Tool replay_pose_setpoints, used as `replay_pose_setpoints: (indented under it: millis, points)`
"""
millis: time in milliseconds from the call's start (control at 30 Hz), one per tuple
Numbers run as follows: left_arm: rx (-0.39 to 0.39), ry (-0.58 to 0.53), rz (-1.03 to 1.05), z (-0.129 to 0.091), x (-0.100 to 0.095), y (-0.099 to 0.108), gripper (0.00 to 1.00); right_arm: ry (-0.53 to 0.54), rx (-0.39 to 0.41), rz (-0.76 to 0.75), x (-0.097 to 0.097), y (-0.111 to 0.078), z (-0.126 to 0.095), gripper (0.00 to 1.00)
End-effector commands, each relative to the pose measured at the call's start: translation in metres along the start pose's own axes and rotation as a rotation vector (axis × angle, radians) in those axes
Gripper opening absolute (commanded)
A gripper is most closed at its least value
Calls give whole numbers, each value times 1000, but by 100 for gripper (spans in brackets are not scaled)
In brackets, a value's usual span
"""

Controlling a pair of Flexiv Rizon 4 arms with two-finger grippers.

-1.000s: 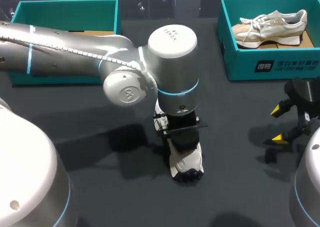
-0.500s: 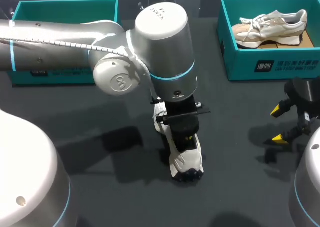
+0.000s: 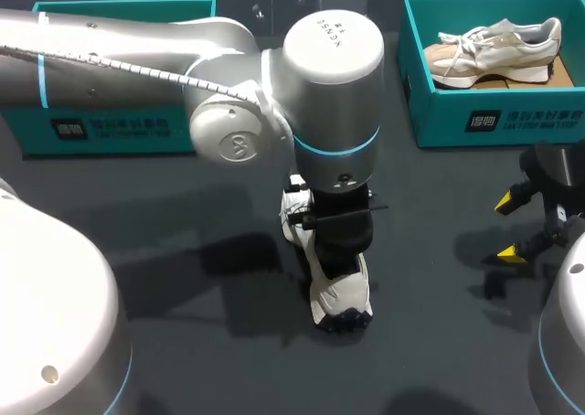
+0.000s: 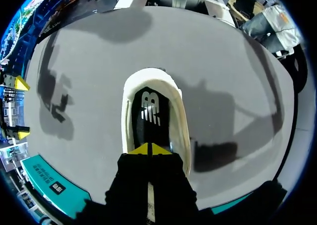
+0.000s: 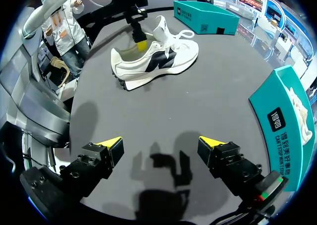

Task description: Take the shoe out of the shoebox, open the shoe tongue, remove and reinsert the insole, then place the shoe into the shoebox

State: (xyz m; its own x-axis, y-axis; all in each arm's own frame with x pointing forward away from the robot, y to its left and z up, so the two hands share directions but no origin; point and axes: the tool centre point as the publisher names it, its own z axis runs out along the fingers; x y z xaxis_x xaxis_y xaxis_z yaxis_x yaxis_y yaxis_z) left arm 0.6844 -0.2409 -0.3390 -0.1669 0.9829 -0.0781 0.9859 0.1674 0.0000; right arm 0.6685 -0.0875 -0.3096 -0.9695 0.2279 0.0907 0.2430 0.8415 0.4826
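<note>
A white shoe with black side marks stands on its sole in the middle of the dark table, heel toward me. My left gripper reaches down into its opening with the yellow tips pressed together, shut. The tips sit on the dark insole just behind the tongue; whether they pinch it I cannot tell. In the right wrist view the left gripper stands in the opening beside the raised tongue. My right gripper hovers open at the table's right side, well apart from the shoe, with nothing between its fingers.
A teal shoebox at the back right holds a beige shoe. A second teal shoebox stands at the back left, partly behind my left arm. Bare table lies between the white shoe and my right gripper.
The left arm's upper joints have swung about above the shoe while its gripper stayed in the opening. The shoe and the right arm have not moved.
</note>
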Motion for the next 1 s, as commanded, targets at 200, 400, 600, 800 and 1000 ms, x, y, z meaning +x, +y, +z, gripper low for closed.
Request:
replay_pose_setpoints:
  millis: [200,400,600,800,1000]
  points:
    - [-4,-9,-32,3,9,9,26,-1,1,0,1,0,0,100]
    - [0,-4,-32,5,9,9,28,-1,1,0,1,0,0,100]
    - [9,0,-24,7,6,12,30,-1,1,0,1,0,0,100]
    - [10,12,-20,8,4,15,65,-1,1,0,1,0,0,100]
    - [21,16,-19,9,5,18,100,-1,1,0,1,0,0,100]
